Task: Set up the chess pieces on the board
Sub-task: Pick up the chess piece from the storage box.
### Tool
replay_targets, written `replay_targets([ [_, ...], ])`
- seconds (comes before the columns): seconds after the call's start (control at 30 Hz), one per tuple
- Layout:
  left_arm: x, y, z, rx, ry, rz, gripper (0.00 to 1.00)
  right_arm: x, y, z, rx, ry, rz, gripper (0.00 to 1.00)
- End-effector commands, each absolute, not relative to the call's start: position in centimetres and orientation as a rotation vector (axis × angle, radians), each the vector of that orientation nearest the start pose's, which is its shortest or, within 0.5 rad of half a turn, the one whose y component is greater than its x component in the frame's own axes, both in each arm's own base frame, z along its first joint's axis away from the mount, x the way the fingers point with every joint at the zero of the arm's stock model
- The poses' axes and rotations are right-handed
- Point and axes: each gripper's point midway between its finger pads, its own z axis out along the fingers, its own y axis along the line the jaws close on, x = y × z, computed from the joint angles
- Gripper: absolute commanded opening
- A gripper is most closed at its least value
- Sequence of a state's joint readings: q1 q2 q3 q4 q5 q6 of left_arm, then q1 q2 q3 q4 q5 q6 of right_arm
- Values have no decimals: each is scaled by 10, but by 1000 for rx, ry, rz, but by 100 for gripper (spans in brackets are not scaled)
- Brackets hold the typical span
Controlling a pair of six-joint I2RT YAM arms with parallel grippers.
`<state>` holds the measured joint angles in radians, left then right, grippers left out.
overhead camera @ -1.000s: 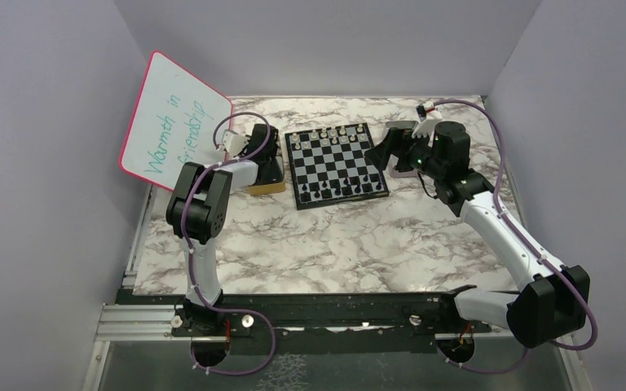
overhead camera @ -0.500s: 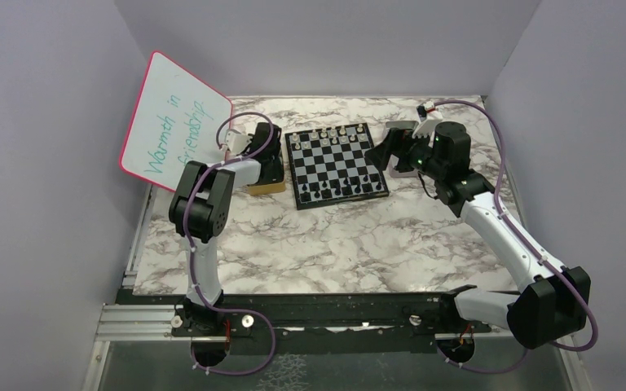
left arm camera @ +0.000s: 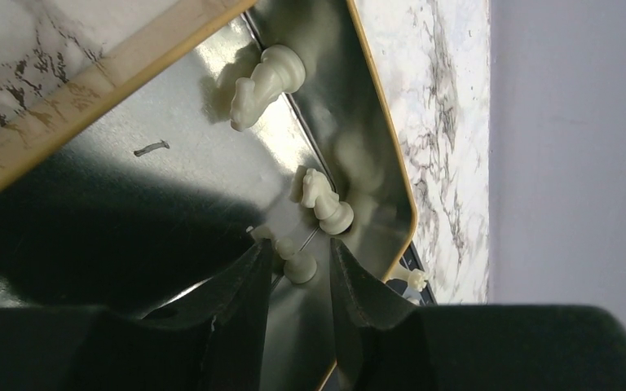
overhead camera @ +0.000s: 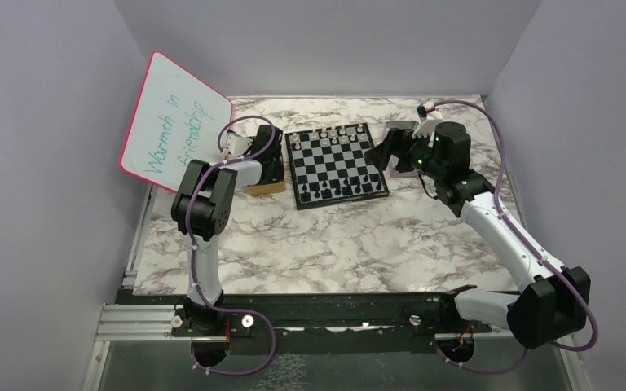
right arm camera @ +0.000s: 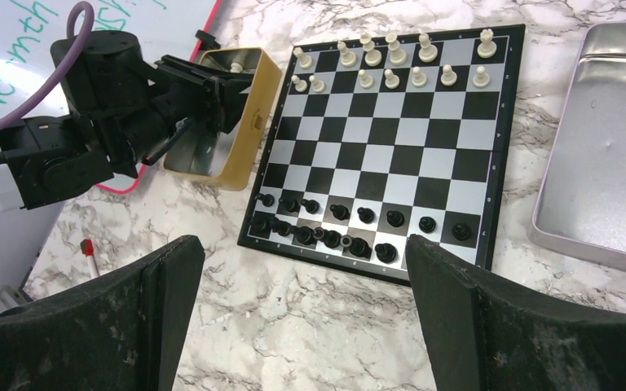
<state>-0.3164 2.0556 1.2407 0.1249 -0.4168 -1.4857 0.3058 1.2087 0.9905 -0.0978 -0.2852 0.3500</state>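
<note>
At the near edge of the marble table (overhead camera: 334, 244) we see both arms bolted down. The left arm (overhead camera: 204, 204) rises steeply from its base and folds at a high elbow. It then reaches forward and a little right, and its wrist dips into the gold tin (right arm camera: 240, 155) just left of the board (right arm camera: 391, 155). The right arm (overhead camera: 505, 236) stretches long and low from the near right corner toward the far middle. Its wrist is turned left and hangs just off the board's right edge.

The right gripper (right arm camera: 300, 244) is spread wide with nothing between its fingers. The left gripper (left arm camera: 300, 247) has its jaws partly apart, one on each side of a pale pawn (left arm camera: 295, 262) lying on the tin's floor. We cannot tell whether they pinch it. Two pale knights lie on their sides in the same tin, one (left arm camera: 324, 204) just beside the pawn and the other (left arm camera: 265, 81) farther off.

On the board, black pieces (right arm camera: 326, 232) stand in the two nearest rows, those in the nearest row bunched toward the left. Pale pieces (right arm camera: 391, 65) stand in the two farthest rows, with gaps among them. A silver tray (right arm camera: 611, 163) lies right of the board. At the far left, a whiteboard (overhead camera: 175, 122) with green handwriting leans against the wall.
</note>
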Motion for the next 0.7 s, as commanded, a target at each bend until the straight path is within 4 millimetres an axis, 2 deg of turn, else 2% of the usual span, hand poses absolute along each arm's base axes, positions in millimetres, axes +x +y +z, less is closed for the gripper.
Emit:
replay_targets([
  [0.0, 528, -135, 40, -1458, 1718, -506, 34, 357, 178, 265, -169, 1892, 710, 100],
  [0.4, 526, -137, 23, -1482, 1742, -504, 32, 354, 174, 268, -159, 1887, 695, 100],
  [0.67, 525, -137, 20, -1478, 1747, -500, 17, 353, 174, 270, -160, 1882, 696, 100],
])
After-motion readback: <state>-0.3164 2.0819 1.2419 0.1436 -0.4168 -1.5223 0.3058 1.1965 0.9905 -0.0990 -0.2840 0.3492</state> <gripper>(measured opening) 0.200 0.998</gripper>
